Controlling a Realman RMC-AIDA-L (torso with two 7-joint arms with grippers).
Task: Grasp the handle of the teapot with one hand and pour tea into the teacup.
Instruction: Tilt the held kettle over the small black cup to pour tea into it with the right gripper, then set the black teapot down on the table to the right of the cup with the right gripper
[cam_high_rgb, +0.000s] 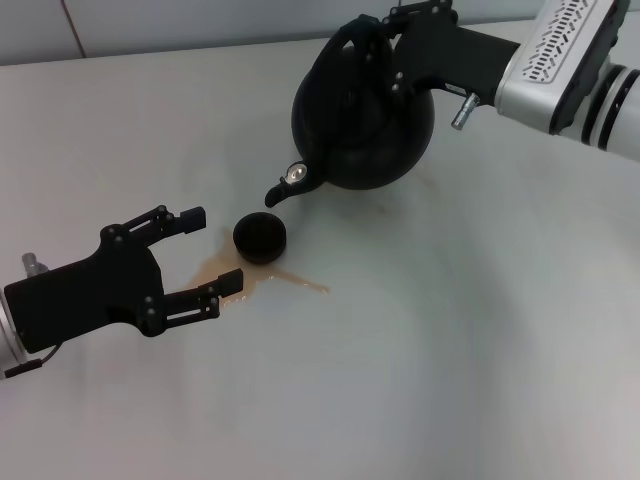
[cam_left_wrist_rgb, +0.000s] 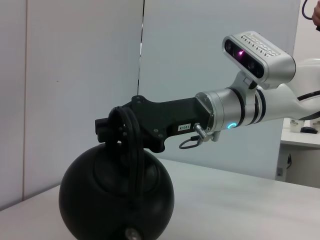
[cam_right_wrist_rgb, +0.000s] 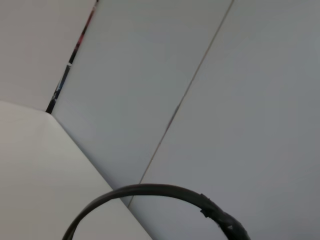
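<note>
The black teapot hangs tilted over the table, its spout pointing down toward the small black teacup. My right gripper is shut on the arched handle at the top. The left wrist view shows the same grip, with the right gripper on the handle above the round teapot. In the right wrist view only an arc of the handle shows. Brown tea lies spilled on the table beside the teacup. My left gripper is open just left of the teacup, holding nothing.
The pale table runs back to a light wall. The right arm reaches in from the far right. The spilled tea streaks toward the front right of the teacup.
</note>
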